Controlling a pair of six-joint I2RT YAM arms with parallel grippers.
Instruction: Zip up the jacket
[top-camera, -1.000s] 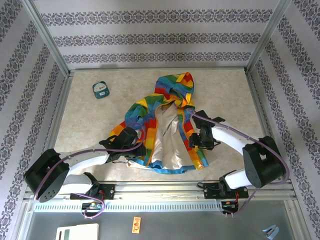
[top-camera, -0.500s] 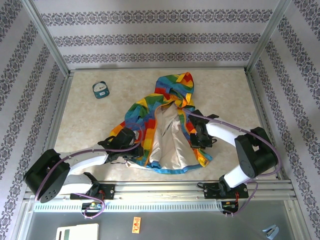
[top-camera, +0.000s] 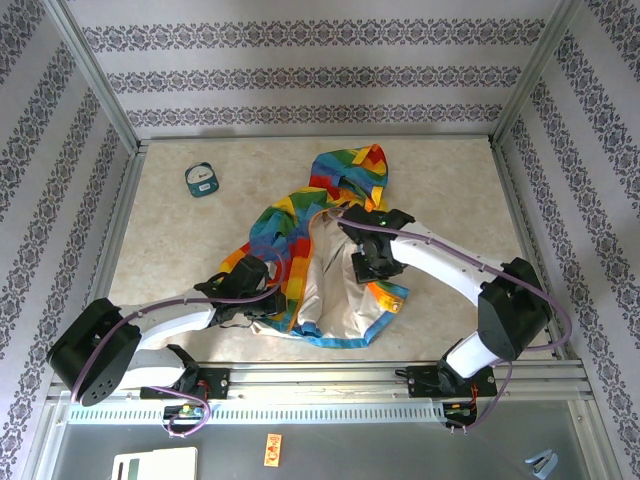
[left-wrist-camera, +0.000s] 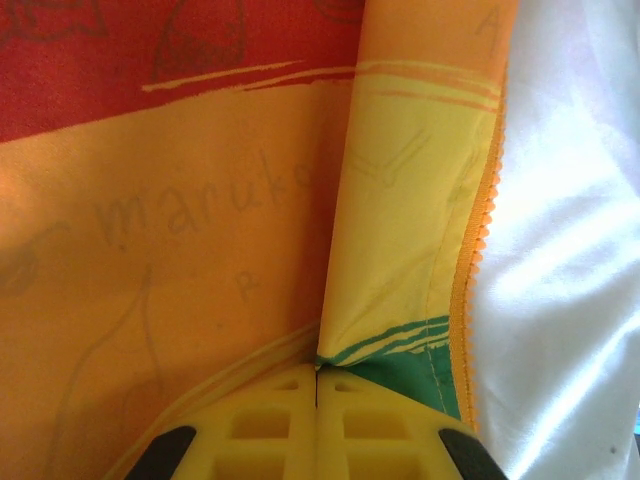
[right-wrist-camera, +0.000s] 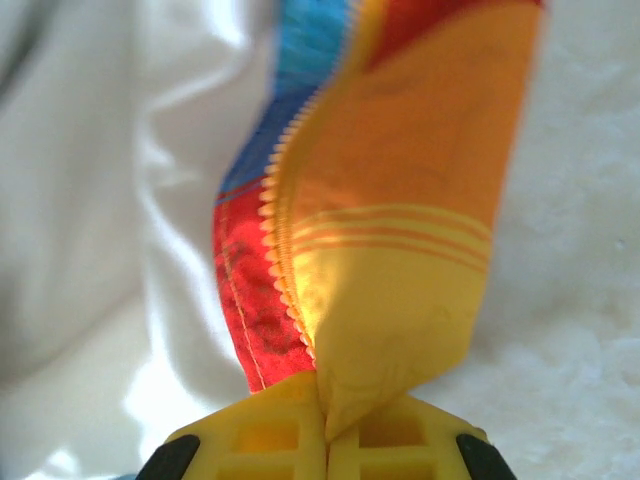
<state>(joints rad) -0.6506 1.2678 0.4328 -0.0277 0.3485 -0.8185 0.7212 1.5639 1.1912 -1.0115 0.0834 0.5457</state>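
Beige table (top-camera: 450, 190): we see left end effector (top-camera: 270, 293) clamped on the left zipper edge of the jacket (top-camera: 350, 170), right end effector (top-camera: 365, 270) clamped on its right edge.

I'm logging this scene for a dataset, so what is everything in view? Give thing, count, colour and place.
jacket: one, rainbow patchwork with whitish lining, lying open mid-table, orange zipper teeth along its front edges
round gadget: one, teal, far left of the table, apart from the jacket
small tag: one, orange, on the grey ledge in front of the arm bases
table: one, mottled beige top
left arm: one, white and black, reaching to the jacket's near-left front edge
right arm: one, white and black, reaching over the jacket's other front edge
left fingers: two, yellow, shut on jacket fabric
right fingers: two, yellow, shut on the zipper edge
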